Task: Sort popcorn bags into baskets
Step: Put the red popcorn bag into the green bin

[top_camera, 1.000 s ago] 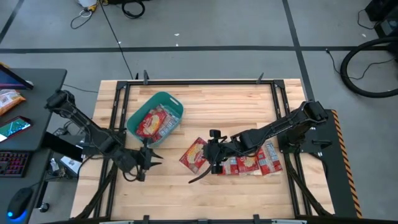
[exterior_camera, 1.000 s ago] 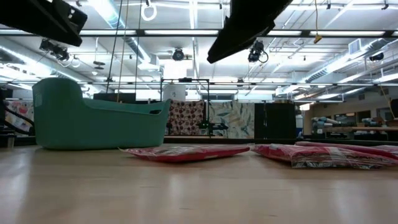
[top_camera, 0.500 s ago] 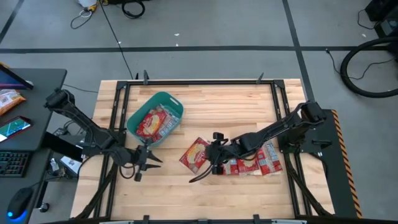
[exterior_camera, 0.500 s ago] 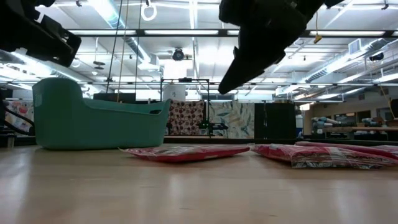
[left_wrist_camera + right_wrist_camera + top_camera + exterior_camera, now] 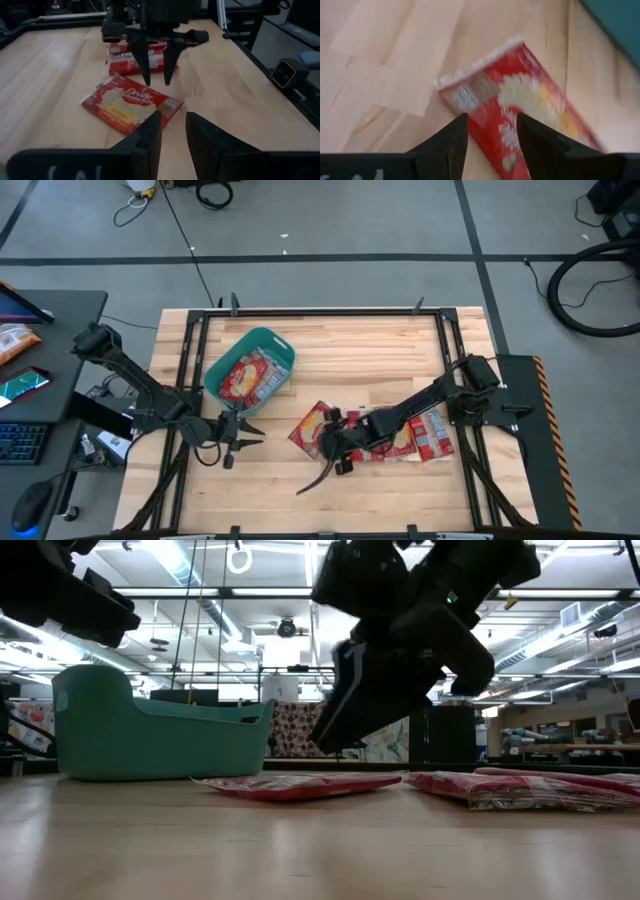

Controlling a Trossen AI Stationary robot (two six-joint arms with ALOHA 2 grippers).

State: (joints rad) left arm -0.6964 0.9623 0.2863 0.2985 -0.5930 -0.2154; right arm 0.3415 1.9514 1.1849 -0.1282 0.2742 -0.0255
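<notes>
A lone red popcorn bag [image 5: 312, 428] lies flat on the wood, between the teal tub [image 5: 285, 352] and a pile of several more bags [image 5: 412, 436]. The tub holds a few bags [image 5: 246, 377]. My right gripper [image 5: 334, 448] hovers open just above the lone bag's near end [image 5: 485, 95], fingers tipped down, with a finger to either side in the right wrist view. The low view shows a gap between my right gripper [image 5: 335, 730] and the bag [image 5: 295, 785]. My left gripper [image 5: 238, 442] waits open near the tub's near side, facing the lone bag [image 5: 131, 102].
The tub [image 5: 150, 735] sits at the table's left-centre, toward the far side. Bare wood lies along the near edge and at the far right. Black rails [image 5: 330, 310] frame the table. A desk with a keyboard and a phone stands off the left side.
My right gripper has come down from high above the table and moved toward the near edge, tipping its fingers downward until it hangs just over the lone bag. The bags have not moved.
</notes>
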